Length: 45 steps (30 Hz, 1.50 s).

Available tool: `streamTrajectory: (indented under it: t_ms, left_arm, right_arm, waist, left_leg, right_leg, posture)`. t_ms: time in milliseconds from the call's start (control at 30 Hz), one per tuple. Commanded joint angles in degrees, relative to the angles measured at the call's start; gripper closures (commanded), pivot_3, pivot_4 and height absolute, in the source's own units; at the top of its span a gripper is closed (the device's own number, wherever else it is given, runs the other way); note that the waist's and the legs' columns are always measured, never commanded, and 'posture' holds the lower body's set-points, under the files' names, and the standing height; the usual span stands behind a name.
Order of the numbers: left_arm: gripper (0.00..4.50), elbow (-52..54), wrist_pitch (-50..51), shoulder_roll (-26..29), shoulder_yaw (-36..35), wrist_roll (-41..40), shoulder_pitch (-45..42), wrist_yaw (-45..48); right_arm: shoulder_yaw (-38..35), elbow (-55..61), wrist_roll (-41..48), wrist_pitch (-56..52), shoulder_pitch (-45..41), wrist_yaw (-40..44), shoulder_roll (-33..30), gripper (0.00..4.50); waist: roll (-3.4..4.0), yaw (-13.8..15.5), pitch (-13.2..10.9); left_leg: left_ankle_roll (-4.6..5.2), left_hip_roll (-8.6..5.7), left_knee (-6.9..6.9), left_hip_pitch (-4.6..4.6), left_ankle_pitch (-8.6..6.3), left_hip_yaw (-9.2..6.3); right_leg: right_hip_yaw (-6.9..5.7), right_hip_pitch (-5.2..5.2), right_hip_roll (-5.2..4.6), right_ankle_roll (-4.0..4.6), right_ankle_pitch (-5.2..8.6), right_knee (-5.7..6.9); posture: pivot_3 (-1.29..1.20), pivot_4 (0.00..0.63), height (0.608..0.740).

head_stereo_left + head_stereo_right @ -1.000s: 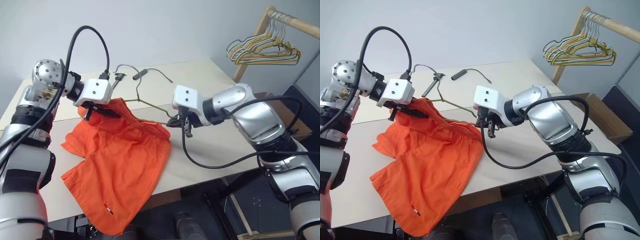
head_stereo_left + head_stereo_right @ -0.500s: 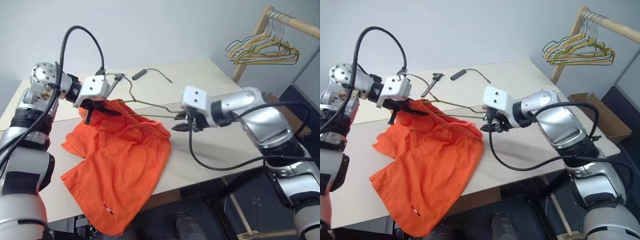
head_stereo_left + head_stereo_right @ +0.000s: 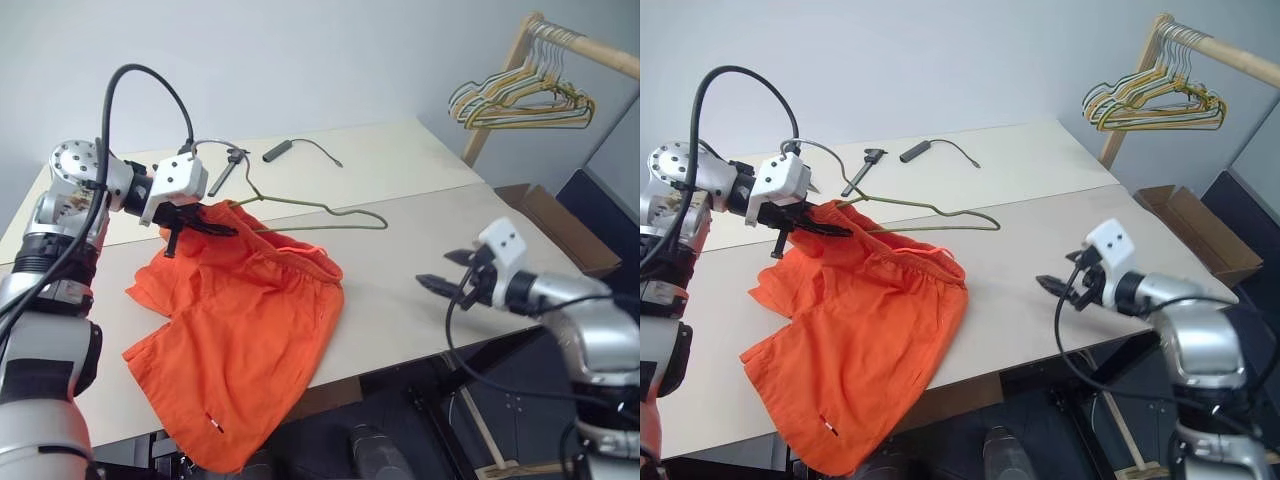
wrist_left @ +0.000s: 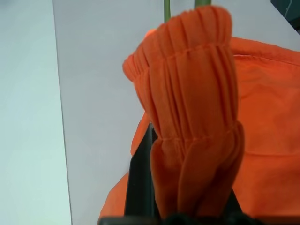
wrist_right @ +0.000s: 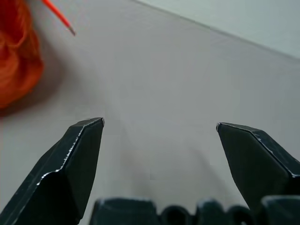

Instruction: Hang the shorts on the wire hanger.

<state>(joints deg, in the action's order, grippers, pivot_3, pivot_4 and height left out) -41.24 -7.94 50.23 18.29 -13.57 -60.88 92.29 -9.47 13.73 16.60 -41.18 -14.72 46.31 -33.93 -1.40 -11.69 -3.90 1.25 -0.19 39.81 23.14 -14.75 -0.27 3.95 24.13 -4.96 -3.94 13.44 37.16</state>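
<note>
The bright orange shorts [image 3: 240,320] lie spread on the table, one leg hanging over the front edge. My left gripper [image 3: 213,226] is shut on the bunched waistband [image 4: 192,93] at the shorts' far corner. The olive wire hanger [image 3: 330,208] is held up above the table, its left end by the held waistband and its silvery hook [image 3: 205,143] curving up near my left wrist. My right gripper [image 3: 438,283] hovers open and empty over the table's right front part, well away from hanger and shorts. Its fingers [image 5: 75,159] stand wide apart over bare tabletop.
A black cable with a plug [image 3: 278,151] and a small black tool [image 3: 224,172] lie at the back of the table [image 3: 420,170]. A wooden rack [image 3: 580,45] with a bunch of wire hangers [image 3: 520,100] stands at the right, a cardboard box [image 3: 555,225] below it.
My right gripper opened, let go of the hanger's right end and swung right and down toward the table's front. The hanger now stays up above the table. The left gripper kept hold of the waistband.
</note>
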Motion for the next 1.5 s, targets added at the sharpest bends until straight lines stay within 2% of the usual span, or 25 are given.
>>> streamTrajectory:
  t_ms: [33, 167, 300, 400, 533, 633, 900, 967, 1100, 1233, 1367, 1500]
  left_arm:
    - [4.50, 1.5, 0.7, 1.0, -2.7, -0.1, -0.6, 0.2]
    - [4.50, 1.4, 1.0, 0.7, -3.1, 0.4, -0.8, 0.2]
    - [4.50, 1.6, 1.0, 0.5, -3.4, 0.7, -0.8, 0.2]
    - [4.50, 1.8, 1.1, 0.2, -3.8, 0.9, -0.7, 0.2]
    - [4.50, 2.5, 1.0, 0.3, -4.2, 1.1, -0.1, 0.2]
    - [4.50, 2.9, 1.1, 0.7, -4.8, 1.1, 0.7, 0.2]
    - [4.50, 3.3, 1.4, 1.2, -6.9, 2.1, 3.0, 0.2]
    - [4.50, 3.5, 1.7, 1.4, -7.1, 2.4, 3.7, 0.2]
    - [4.50, 9.3, 2.4, 6.5, -4.8, -1.3, 8.4, 0.2]
    - [4.50, 12.8, 1.7, 10.5, -2.8, -2.4, 12.7, 0.2]
    - [4.50, 13.8, 2.1, 11.0, -3.6, -2.5, 15.2, 0.2]
    - [4.50, 14.1, 1.5, 10.7, -4.3, 0.2, 16.8, -0.5]
  right_arm:
    - [2.0, 6.1, 3.5, 3.2, 1.2, -4.6, 7.6, 0.04]
    - [10.6, 4.4, 2.3, 4.4, -1.2, -8.1, 17.0, 0.04]
    - [17.1, -1.0, -0.2, 5.3, -4.4, -9.3, 19.9, 0.04]
    - [18.8, -8.1, -1.9, 6.7, -7.5, -11.3, 22.2, 0.04]
    - [17.6, -11.0, -1.3, 8.9, -8.7, -12.0, 23.9, 0.86]
    - [17.4, -9.2, -0.7, 9.5, -7.7, -11.0, 23.1, 1.93]
    - [14.4, -4.8, 2.6, 8.1, -6.9, -7.6, 18.8, 4.35]
    - [13.7, -3.9, 3.7, 7.2, -7.2, -6.8, 17.0, 4.43]
    - [11.8, -2.2, 6.1, 2.5, -8.3, -0.1, 6.4, 4.43]
    - [10.5, -3.7, 8.1, 1.8, -10.4, 5.1, -1.6, 4.43]
    - [10.7, -7.0, 8.2, 2.7, -12.5, 8.8, -6.8, 4.43]
    - [11.2, -8.3, 7.7, 3.8, -13.9, 10.6, -9.1, 4.43]
  waist:
    - [0.01, -0.2, 0.0]
    - [0.01, -0.4, 0.0]
    - [0.02, -0.1, 0.0]
    - [0.00, 0.0, 0.0]
    - [0.01, -0.1, 0.0]
    - [0.01, -0.1, 0.0]
    - [0.01, -0.1, 0.0]
    - [0.01, -0.1, 0.0]
    - [0.01, -0.2, 0.0]
    - [0.02, -0.1, 0.0]
    - [0.02, -0.1, 0.0]
    - [0.02, 0.0, 0.0]
  left_leg:
    - [0.00, 0.00, -0.03, -0.02, 0.00, 0.00]
    - [0.00, 0.00, -0.02, -0.05, 0.00, 0.00]
    - [0.00, -0.02, -0.01, 0.00, 0.00, -0.05]
    - [0.00, -0.09, 0.01, 0.03, 0.00, -0.10]
    - [-0.01, -0.12, 0.00, 0.04, 0.00, -0.13]
    - [-0.01, -0.11, 0.00, 0.04, 0.00, -0.13]
    - [0.00, -0.12, 0.00, 0.02, 0.00, -0.14]
    - [0.00, -0.12, 0.00, 0.03, 0.00, -0.14]
    - [0.00, -0.11, 0.00, 0.04, 0.00, -0.13]
    - [0.02, -0.06, 0.00, -0.01, -0.01, -0.13]
    - [0.04, -0.05, -0.01, -0.06, -0.02, -0.10]
    - [0.06, -0.06, -0.01, -0.03, -0.03, -0.09]
  right_leg:
    - [0.03, 0.01, 0.01, 0.00, 0.00, 0.01]
    - [0.05, 0.02, 0.01, 0.00, 0.00, 0.03]
    - [-0.01, 0.01, 0.01, 0.00, 0.00, 0.07]
    - [-0.08, -0.04, -0.07, -0.02, -0.02, 0.07]
    - [-0.09, 0.01, -0.08, -0.03, -0.02, 0.13]
    - [-0.09, 0.03, -0.09, -0.03, -0.02, 0.25]
    - [-0.08, 0.03, -0.09, -0.03, -0.01, 0.28]
    - [-0.09, 0.02, -0.09, -0.04, -0.01, 0.28]
    - [-0.09, 0.03, -0.10, -0.05, 0.00, 0.26]
    - [-0.08, -0.03, -0.08, -0.06, 0.01, 0.26]
    - [-0.08, -0.08, -0.08, -0.07, 0.01, -0.04]
    - [-0.08, -0.06, -0.09, -0.07, 0.01, -0.03]
  posture:
    - [-0.15, 0.034, 0.740]
    - [-0.15, 0.032, 0.740]
    - [-0.15, 0.030, 0.740]
    - [-0.15, 0.028, 0.740]
    - [-0.14, 0.030, 0.740]
    - [-0.14, 0.031, 0.740]
    - [-0.15, 0.035, 0.740]
    - [-0.15, 0.039, 0.740]
    - [-0.17, 0.048, 0.740]
    - [-0.16, 0.051, 0.740]
    - [-0.16, 0.050, 0.740]
    - [-0.16, 0.047, 0.740]
